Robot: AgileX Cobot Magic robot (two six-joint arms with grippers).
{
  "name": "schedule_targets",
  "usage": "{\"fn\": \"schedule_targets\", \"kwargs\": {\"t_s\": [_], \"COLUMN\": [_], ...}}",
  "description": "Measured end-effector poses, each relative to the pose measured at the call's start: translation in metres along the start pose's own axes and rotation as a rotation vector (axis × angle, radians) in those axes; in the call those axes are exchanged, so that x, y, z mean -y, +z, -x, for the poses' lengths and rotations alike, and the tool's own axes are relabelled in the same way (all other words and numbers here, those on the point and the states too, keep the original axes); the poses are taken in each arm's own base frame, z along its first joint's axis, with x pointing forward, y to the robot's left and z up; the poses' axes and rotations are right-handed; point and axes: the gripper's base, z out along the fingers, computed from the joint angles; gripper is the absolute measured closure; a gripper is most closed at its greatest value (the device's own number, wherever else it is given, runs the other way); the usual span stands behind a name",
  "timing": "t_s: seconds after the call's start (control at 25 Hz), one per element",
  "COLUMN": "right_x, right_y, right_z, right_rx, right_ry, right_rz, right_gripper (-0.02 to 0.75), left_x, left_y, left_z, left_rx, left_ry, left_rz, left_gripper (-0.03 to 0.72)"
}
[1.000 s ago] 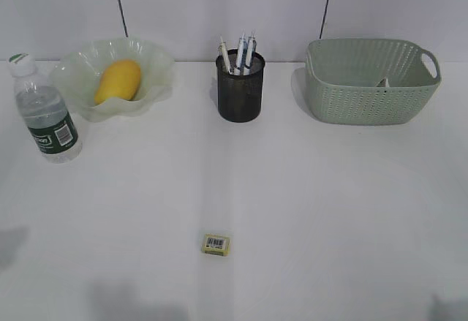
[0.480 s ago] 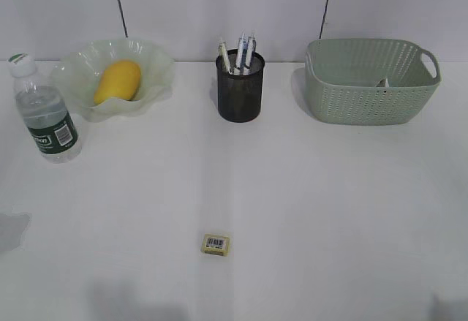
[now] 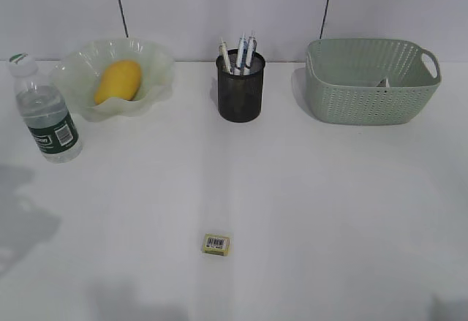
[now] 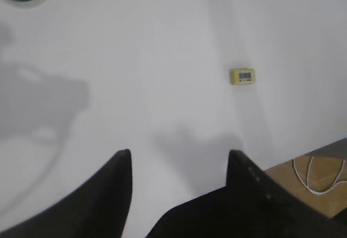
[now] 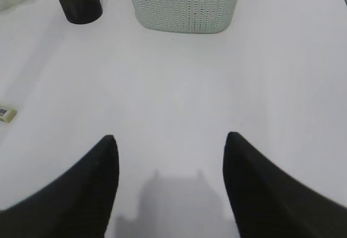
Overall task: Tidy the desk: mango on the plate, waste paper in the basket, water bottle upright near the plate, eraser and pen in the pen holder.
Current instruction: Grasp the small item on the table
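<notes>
Shadow has grown at the desk's (image 3: 292, 189) left; both end effectors (image 4: 179, 159) (image 5: 171, 143) hover spread, empty.

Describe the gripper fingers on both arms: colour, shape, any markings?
Left gripper and right gripper look alike in the wrist views: two matte black fingers each, broad at the base, tapering to blunt tips. No markings or cables visible. Neither arm appears in the exterior view.

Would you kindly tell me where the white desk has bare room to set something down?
The broad stretch right of the small yellow eraser and in front of the sage-green perforated basket is bare. The back row is crowded: clear bottle, ruffled green plate, black mesh pen holder.
</notes>
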Motion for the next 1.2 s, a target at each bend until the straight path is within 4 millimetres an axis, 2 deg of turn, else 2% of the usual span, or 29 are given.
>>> {"fn": "schedule_targets", "kwargs": {"t_s": [0.36, 0.6, 0.92, 1.08, 1.2], "right_x": [0.000, 0.000, 0.000, 0.000, 0.000], "right_y": [0.000, 0.000, 0.000, 0.000, 0.000], "right_z": [0.000, 0.000, 0.000, 0.000, 0.000], "right_rx": [0.000, 0.000, -0.001, -0.001, -0.001], "right_ry": [0.000, 0.001, 0.001, 0.001, 0.001], "right_rz": [0.000, 0.000, 0.000, 0.000, 0.000], "right_gripper": [0.253, 0.253, 0.253, 0.253, 0.253], "left_x": [0.038, 0.070, 0.118, 0.135, 0.139], "left_y": [0.041, 0.075, 0.117, 0.139, 0.162], "left_z": [0.004, 0.009, 0.031, 0.032, 0.030], "left_rx": [-0.101, -0.204, -0.256, -0.290, -0.296], "left_ry": [0.052, 0.110, 0.168, 0.167, 0.142], "left_rz": [-0.064, -0.024, 0.065, 0.103, 0.121], "left_gripper": [0.263, 0.263, 0.263, 0.263, 0.263]}}
